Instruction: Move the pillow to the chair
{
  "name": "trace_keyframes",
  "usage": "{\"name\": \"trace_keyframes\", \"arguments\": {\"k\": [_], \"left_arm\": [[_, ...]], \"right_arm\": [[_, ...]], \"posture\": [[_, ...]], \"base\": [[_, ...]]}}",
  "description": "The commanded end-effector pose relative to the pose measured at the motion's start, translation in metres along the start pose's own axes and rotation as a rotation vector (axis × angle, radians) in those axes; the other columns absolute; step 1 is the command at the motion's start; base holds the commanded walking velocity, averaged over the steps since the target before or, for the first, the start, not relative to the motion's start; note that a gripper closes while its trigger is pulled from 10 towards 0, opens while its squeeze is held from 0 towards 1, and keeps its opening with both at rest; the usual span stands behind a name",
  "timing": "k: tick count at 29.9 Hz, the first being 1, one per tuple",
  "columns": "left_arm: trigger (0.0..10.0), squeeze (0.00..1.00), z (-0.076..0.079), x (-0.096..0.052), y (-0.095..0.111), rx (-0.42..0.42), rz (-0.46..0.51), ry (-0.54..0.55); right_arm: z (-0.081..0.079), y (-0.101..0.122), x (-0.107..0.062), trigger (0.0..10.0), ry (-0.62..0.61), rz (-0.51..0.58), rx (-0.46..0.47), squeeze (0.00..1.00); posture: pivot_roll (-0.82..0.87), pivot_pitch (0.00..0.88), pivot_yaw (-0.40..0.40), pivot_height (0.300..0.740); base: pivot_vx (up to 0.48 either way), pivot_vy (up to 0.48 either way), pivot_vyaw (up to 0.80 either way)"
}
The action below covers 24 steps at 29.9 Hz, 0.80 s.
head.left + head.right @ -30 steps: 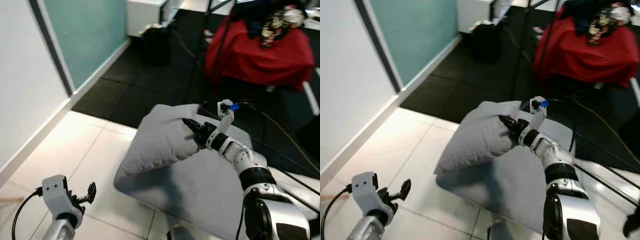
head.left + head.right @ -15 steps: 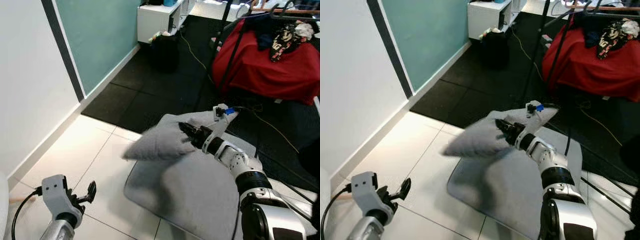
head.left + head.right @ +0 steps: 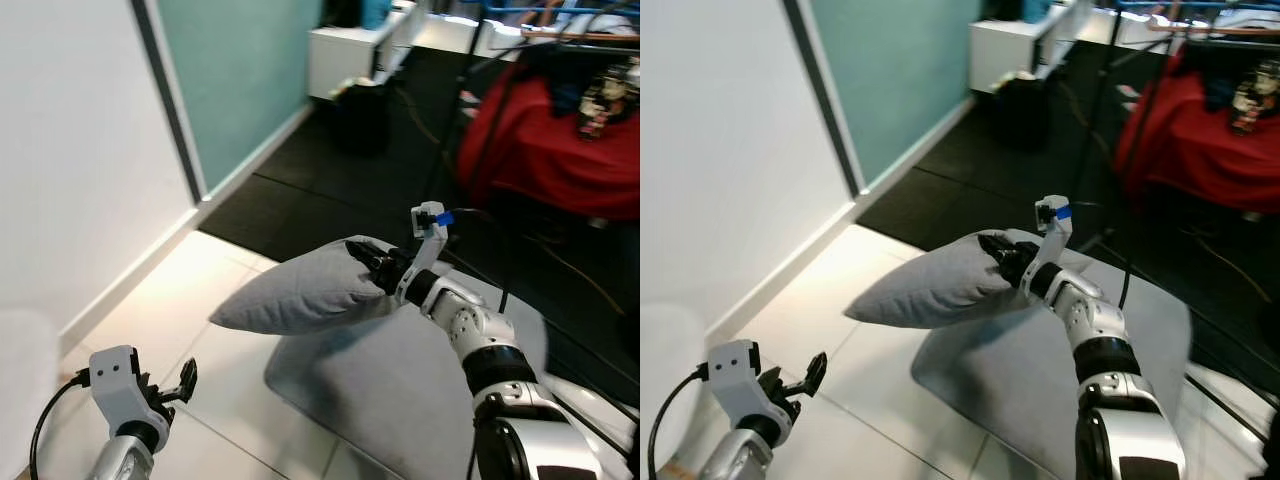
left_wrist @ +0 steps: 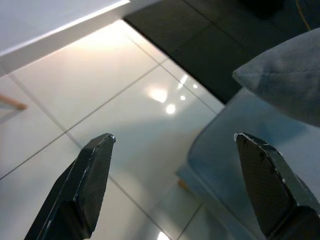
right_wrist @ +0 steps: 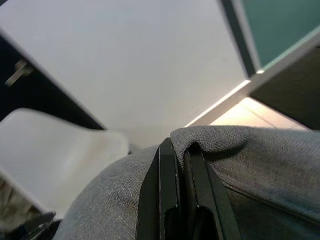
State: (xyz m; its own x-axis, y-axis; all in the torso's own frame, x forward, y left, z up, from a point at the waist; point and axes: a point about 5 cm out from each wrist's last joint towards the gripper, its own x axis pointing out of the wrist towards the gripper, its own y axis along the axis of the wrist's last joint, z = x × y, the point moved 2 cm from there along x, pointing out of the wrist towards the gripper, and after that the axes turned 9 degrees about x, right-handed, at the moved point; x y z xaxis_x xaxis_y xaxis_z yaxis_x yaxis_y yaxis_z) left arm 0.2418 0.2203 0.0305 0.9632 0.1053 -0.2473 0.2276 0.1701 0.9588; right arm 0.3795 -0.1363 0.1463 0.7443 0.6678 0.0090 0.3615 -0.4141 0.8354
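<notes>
Grey fabric hangs clear of the floor now: the pillow (image 3: 300, 292) that a second ago still sagged onto the grey cushion pad (image 3: 400, 370) is lifted level in the air, held out over the pad's near-left edge and the white tiles. My right gripper (image 3: 372, 265) has its black fingers (image 5: 172, 192) pinched together on a fold at the pillow's end, and the cloth bunches around them in the right wrist view. My whole head view has swung toward the left too, so I judge I am turning with the load, the pick-up done and the carry under way. A pale rounded seat, which I take to be the chair (image 5: 55, 160), shows beyond the pillow in the right wrist view.

My left gripper (image 3: 170, 385) hangs low with its fingers (image 4: 90, 175) spread apart, holding nothing.

Underfoot are glossy white tiles (image 3: 190, 300) meeting black matting (image 3: 300, 190). A white wall runs on my left, a teal panel (image 3: 240, 70) beyond it, and red cloth (image 3: 545, 140) lies draped further back.
</notes>
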Motion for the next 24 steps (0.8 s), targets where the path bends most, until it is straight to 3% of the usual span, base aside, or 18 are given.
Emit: {"name": "trace_keyframes", "arguments": {"k": [1,6,24], "left_arm": [[10.0,0.0,-0.006,-0.002,-0.004,-0.003,-0.01,0.025],[10.0,0.0,-0.004,-0.001,-0.003,0.01,-0.011,0.019],[10.0,0.0,-0.004,0.002,0.0,0.025,0.002,0.026]], "right_arm": [[-0.022,0.011,0.008,10.0,0.127,0.028,-0.057,0.0],[-0.035,0.012,0.011,10.0,0.189,0.019,-0.078,0.0],[-0.043,0.003,0.013,10.0,0.202,0.007,-0.069,0.0]], "posture": [[-0.11,0.07,-0.025,0.739],[-0.12,0.064,-0.026,0.739],[-0.12,0.06,-0.03,0.739]], "base": [[0.0,0.0,0.77],[0.0,0.0,0.77],[0.0,0.0,0.77]]}}
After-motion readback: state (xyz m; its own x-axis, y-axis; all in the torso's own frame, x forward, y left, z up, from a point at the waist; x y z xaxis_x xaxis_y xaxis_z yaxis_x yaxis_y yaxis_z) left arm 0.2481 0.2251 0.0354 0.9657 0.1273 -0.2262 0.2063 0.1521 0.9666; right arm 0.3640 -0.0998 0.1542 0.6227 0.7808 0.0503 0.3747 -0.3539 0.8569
